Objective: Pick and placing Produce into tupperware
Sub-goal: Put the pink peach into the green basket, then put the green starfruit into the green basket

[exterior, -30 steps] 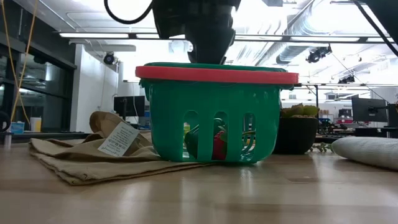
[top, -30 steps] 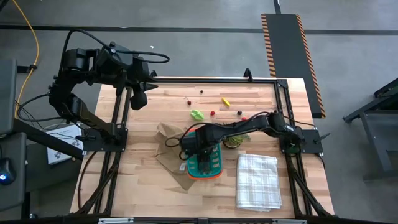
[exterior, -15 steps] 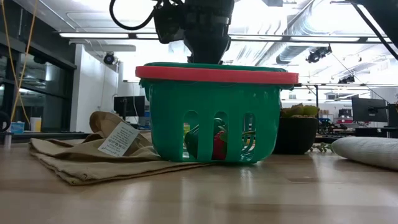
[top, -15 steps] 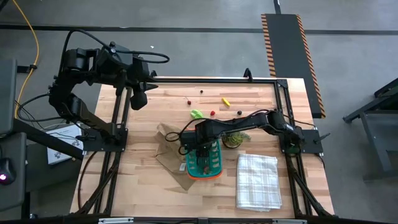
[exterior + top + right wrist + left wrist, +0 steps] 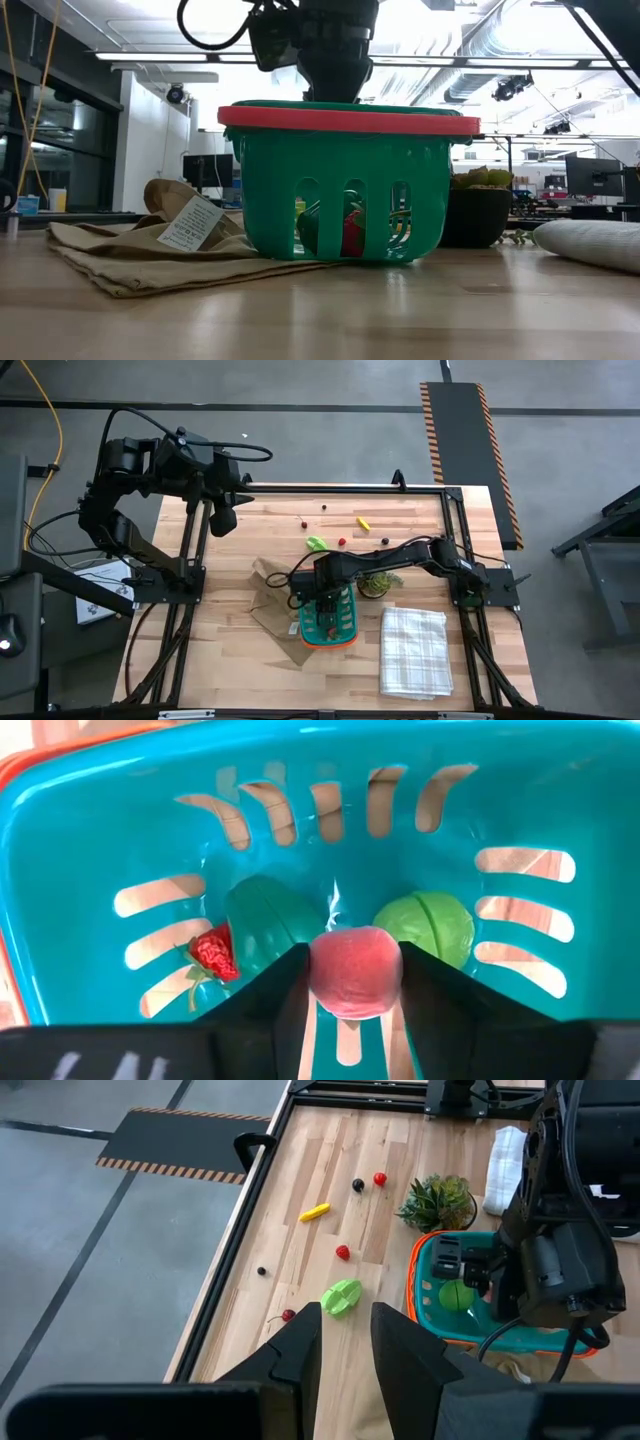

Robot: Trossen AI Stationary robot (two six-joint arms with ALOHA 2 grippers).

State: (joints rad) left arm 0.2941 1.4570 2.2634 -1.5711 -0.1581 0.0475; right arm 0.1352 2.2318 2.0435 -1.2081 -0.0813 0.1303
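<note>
The teal tupperware (image 5: 332, 624) with its orange rim stands on the near middle of the table, partly on a brown paper bag. It holds a red strawberry piece (image 5: 211, 952) and two green pieces (image 5: 272, 920). My right gripper (image 5: 322, 596) points down over its far end, shut on a pink round fruit (image 5: 355, 972). More produce lies on the far part of the table: a green piece (image 5: 316, 543), a red ball (image 5: 342, 542), a yellow piece (image 5: 363, 522) and a dark berry (image 5: 384, 541). My left gripper (image 5: 345, 1345) hangs nearly closed and high over the far left corner, holding nothing. My right gripper pinches the pink round fruit by its two opposite sides (image 5: 318, 970) between its two fingers. The fingers come from above and point down into the tupperware. The fruit hangs clear above the slotted floor, over the pieces lying there.
A spiky potted plant (image 5: 378, 584) stands just right of the tupperware. A white checked cloth (image 5: 413, 650) lies at the near right. The brown paper bag (image 5: 272, 598) spreads out to the left of the tupperware. A black frame runs along the table's edges.
</note>
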